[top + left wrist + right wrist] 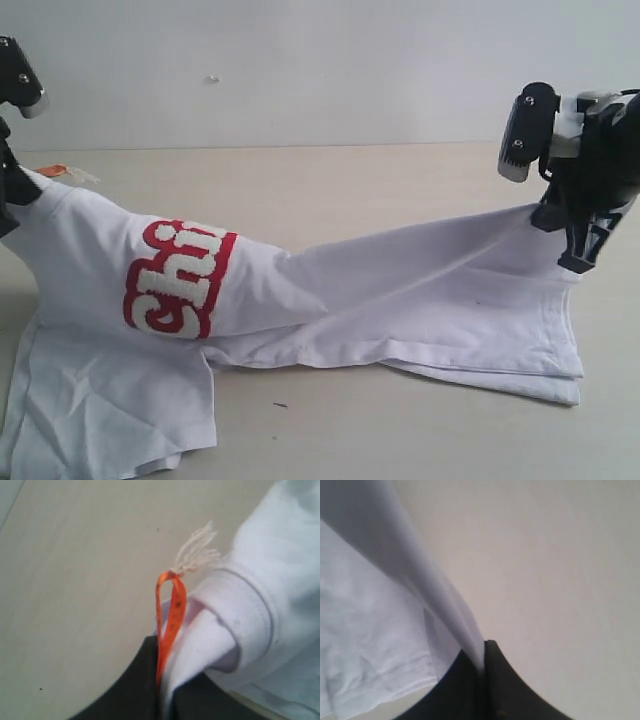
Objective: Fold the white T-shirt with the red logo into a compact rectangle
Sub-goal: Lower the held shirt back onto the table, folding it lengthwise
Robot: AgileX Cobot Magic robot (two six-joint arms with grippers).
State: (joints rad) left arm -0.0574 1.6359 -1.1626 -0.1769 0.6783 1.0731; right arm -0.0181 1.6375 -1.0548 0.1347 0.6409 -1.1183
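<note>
The white T-shirt (400,290) stretches across the table, lifted at both ends and sagging in the middle. Its red logo (180,278) with fuzzy white letters shows on the left part, partly folded under. My left gripper (12,195) at the far left is shut on the shirt's neck edge; in the left wrist view the white collar (240,625) and an orange neck tag (172,615) are pinched between its dark jaws (162,680). My right gripper (560,225) is shut on the shirt's hem at the right; in the right wrist view the cloth (450,605) runs into its closed jaws (482,665).
The beige table (350,180) carries the shirt. A sleeve (110,410) hangs flat at the front left and a doubled hem (520,370) rests at the front right. A pale wall (300,60) stands behind the table's far edge.
</note>
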